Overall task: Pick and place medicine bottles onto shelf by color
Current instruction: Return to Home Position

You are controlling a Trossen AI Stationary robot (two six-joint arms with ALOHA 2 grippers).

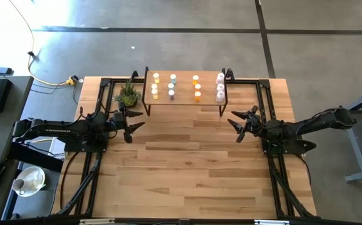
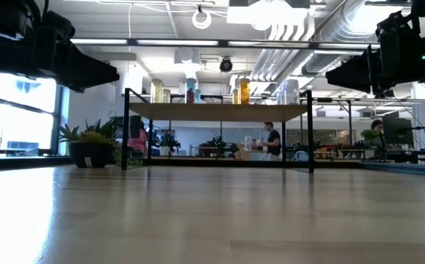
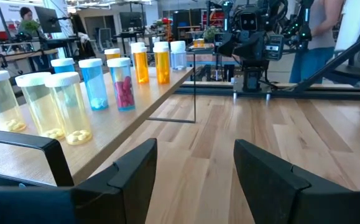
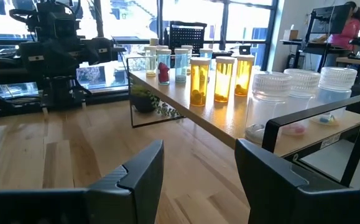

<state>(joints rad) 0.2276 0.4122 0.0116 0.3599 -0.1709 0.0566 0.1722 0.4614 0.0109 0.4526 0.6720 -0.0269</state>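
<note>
- Medicine bottles point(image 1: 172, 94) stand grouped by colour on the shelf point(image 1: 184, 101), at 12 o'clock of the surface point(image 1: 187, 172).
- Left hand point(image 1: 134, 127), 9 o'clock: fingers apart, empty.
- Right hand point(image 1: 234, 128), 3 o'clock: fingers apart, empty.

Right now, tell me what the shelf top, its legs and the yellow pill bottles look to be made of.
Shelf top: light wood, perhaps lightly sealed; grain lines show under a soft sheen.
Shelf legs: probably metal, matte black; very thin, straight rods.
Yellow pill bottles: translucent tinted plastic, glossy; pills show through the walls. Caps look like opaque white plastic.
</note>
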